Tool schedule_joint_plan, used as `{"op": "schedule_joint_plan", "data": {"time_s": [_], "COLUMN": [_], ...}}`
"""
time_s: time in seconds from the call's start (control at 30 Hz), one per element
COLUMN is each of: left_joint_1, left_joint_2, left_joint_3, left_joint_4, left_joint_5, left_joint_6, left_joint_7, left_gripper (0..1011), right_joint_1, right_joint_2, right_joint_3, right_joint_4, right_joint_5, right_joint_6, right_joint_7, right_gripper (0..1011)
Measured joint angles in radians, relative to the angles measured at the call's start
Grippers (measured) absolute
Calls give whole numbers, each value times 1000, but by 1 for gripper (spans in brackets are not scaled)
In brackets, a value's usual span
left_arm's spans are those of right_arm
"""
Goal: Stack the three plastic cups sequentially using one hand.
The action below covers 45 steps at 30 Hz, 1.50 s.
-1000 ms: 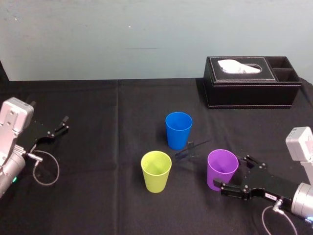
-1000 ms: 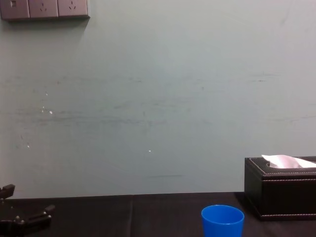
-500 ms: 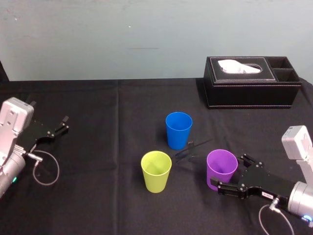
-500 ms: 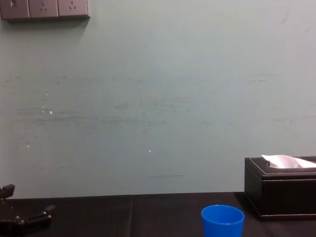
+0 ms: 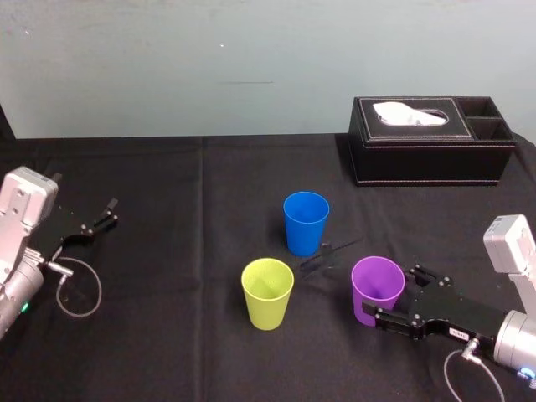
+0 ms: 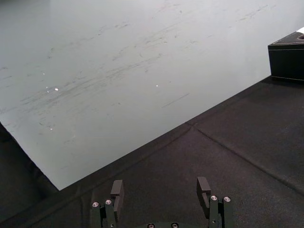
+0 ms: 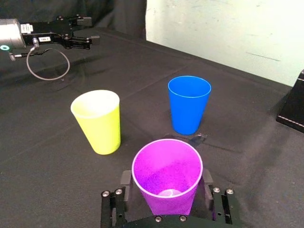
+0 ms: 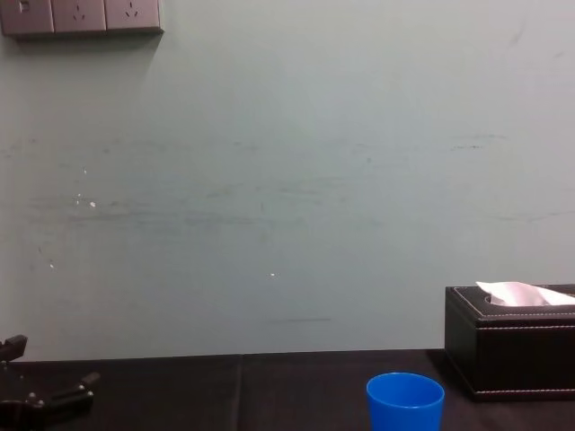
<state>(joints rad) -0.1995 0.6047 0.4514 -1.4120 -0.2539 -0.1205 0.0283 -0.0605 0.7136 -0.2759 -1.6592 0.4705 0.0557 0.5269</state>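
**Right pincer straddles the purple cup; left arm idle**

In the head view, three cups stand upright and apart on the black tabletop (image 5: 167, 167). The blue cup (image 5: 306, 222) is farthest back, the yellow-green cup (image 5: 267, 293) is nearer and to the left, and the purple cup (image 5: 377, 289) is nearer and to the right.

The right pincer (image 5: 398, 296) reaches in low from the right with the purple cup between its jaws. The right wrist view shows this more plainly. There the right pincer (image 7: 166, 186) stands wide, with one finger close beside each side of the cup's wall. The purple cup (image 7: 166, 175) rests on the cloth.

The chest view catches the blue cup's (image 8: 405, 402) rim and the black tissue box (image 8: 508, 355).

The left pincer (image 5: 107, 213) lies parked at the far left. The left wrist view shows its jaws spread wide over bare cloth.
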Motion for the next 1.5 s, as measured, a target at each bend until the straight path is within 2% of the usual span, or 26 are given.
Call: {"op": "schedule_joint_plan", "data": {"time_s": [0.03, 0.17, 0.5, 1.23, 1.5], "left_joint_1": [0, 0, 0, 0, 0], "left_joint_2": [0, 0, 0, 0, 0], "left_joint_3": [0, 0, 0, 0, 0], "left_joint_4": [0, 0, 0, 0, 0], "left_joint_5": [0, 0, 0, 0, 0], "left_joint_6": [0, 0, 0, 0, 0], "left_joint_7": [0, 0, 0, 0, 0], "left_gripper": [1010, 1010, 1010, 1010, 1010], "right_joint_1": [0, 0, -1, -3, -38], "right_joint_2": [0, 0, 1, 1, 15], "right_joint_3": [0, 1, 1, 2, 48], "right_joint_4": [0, 0, -1, -3, -75], "right_joint_5": [0, 0, 1, 1, 26], "right_joint_6": [0, -1, -1, -1, 6], "right_joint_7": [0, 0, 0, 0, -30], "right_gripper": [863, 790, 736, 723, 723]}}
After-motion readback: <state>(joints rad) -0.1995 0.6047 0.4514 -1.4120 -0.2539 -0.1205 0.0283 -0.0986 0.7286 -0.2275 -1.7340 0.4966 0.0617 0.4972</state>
